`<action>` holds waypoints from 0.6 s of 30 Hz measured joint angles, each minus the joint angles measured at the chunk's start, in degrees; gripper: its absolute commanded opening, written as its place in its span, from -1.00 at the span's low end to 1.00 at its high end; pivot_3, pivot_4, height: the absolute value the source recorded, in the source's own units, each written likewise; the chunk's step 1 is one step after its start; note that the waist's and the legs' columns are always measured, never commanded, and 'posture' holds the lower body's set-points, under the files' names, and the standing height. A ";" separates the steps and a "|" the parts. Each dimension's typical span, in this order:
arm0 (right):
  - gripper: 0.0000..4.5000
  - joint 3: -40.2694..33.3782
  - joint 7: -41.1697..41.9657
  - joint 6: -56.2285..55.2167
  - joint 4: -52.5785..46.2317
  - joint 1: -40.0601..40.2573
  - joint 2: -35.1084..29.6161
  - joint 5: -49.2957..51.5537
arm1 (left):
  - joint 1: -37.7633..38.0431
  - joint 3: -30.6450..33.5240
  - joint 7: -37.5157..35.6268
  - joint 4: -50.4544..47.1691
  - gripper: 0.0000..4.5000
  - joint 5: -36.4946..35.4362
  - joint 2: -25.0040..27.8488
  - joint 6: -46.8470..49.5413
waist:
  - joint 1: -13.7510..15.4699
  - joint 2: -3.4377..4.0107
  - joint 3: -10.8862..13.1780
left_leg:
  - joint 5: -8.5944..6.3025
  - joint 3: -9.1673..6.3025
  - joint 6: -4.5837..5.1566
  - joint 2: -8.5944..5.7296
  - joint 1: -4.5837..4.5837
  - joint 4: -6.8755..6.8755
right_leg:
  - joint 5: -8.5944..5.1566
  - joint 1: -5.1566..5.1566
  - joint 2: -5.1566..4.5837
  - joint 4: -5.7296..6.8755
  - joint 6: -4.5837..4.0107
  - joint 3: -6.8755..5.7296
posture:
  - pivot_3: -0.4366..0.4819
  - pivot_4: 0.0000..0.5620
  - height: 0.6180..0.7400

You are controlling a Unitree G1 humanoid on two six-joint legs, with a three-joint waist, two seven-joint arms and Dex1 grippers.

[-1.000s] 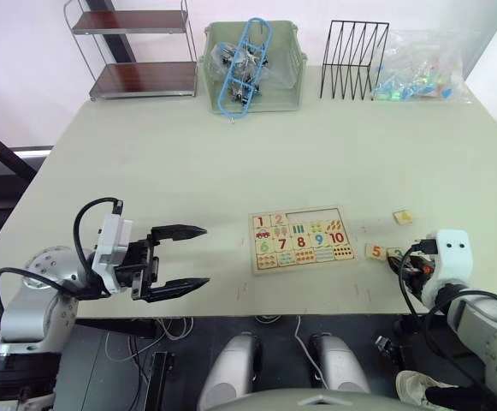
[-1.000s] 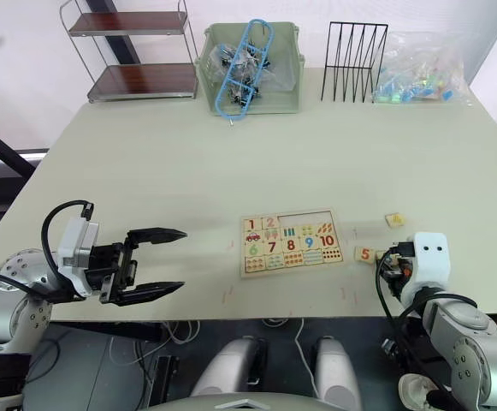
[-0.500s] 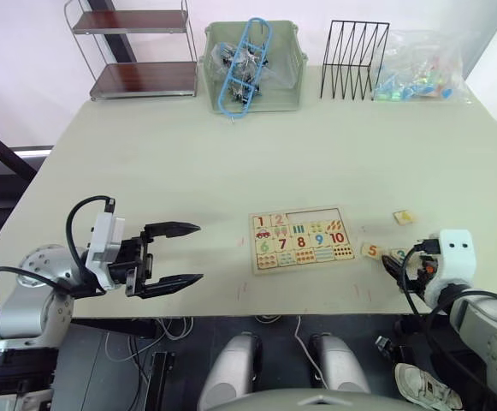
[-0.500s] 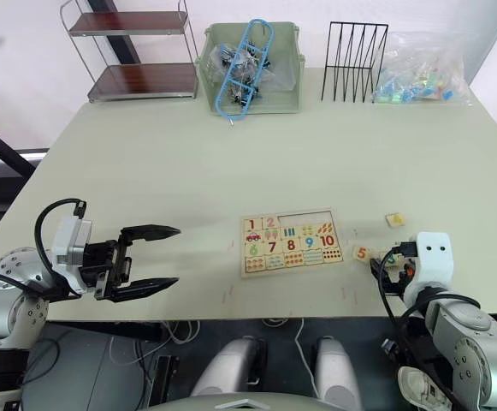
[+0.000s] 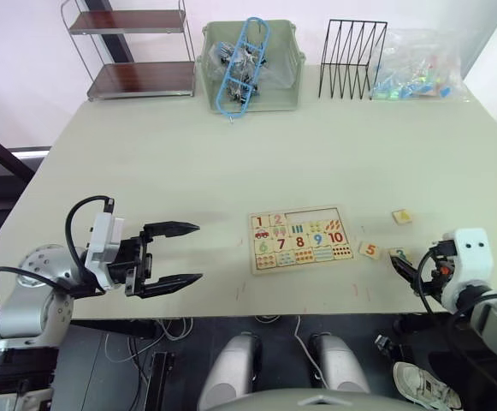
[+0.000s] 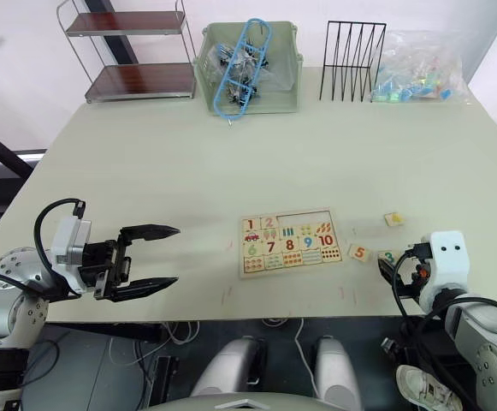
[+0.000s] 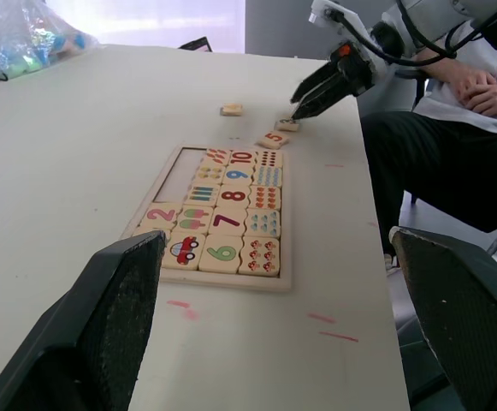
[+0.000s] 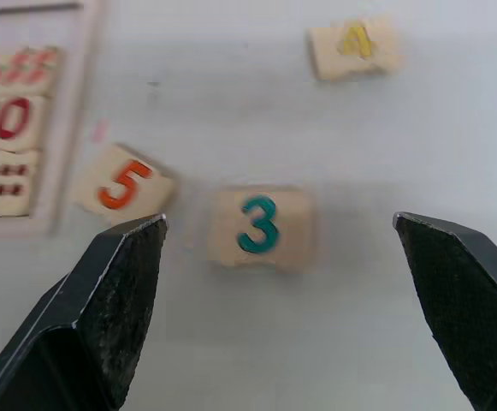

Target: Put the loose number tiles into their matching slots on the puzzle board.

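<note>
The puzzle board (image 5: 302,239) lies near the table's front edge. Tiles 1 and 2 sit in its top row, and beside them the remaining slots (image 5: 313,215) are bare wood. Three loose number tiles lie to the right of the board: the 5 (image 8: 121,185), the 3 (image 8: 259,226) and, farther back, the 4 (image 8: 354,44). My right gripper (image 5: 405,263) is open just in front of the 3, which lies untouched between its spread fingers (image 8: 103,317). Left of the board, my left gripper (image 5: 195,252) hovers open and holds nothing.
Along the table's back edge stand a two-tier shelf (image 5: 133,51), a green bin (image 5: 250,67) with a blue item in it, a black wire rack (image 5: 352,60) and a plastic bag (image 5: 419,67). A seated person's hands (image 7: 470,86) show beyond the table's front edge, near its right end.
My right gripper has opened and drawn back to the right, leaving the 3 tile on the table beside the 5. The left gripper has shifted slightly left.
</note>
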 measured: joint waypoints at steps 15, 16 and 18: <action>0.97 4.52 37.89 -35.14 30.02 -3.38 -22.20 1.11 | -1.46 -0.29 -0.04 1.08 1.00 0.06 0.06 -0.15 | 0.05 -0.16 0.13 | 0.00 0.06 0.01 0.02 0.01 0.01 | 0.10 0.04 0.02 -0.05 -0.15 -0.02 | -0.05 -0.47 0.99; 0.97 5.19 38.80 -36.47 31.23 -3.78 -22.70 0.63 | -1.46 -0.33 -0.01 1.06 1.00 0.06 0.06 -0.15 | 0.06 -0.16 0.14 | 0.00 0.07 0.01 0.02 0.00 0.01 | 0.10 0.04 0.02 -0.05 -0.15 -0.01 | -0.05 -0.47 0.99; 0.97 7.31 42.26 -41.47 35.65 -5.07 -23.86 -0.93 | -1.40 -0.37 0.09 0.96 1.00 0.06 0.04 -0.15 | 0.07 -0.19 0.17 | 0.01 0.08 0.01 0.01 0.00 0.02 | 0.11 0.04 0.01 -0.05 -0.15 0.00 | -0.05 -0.47 0.99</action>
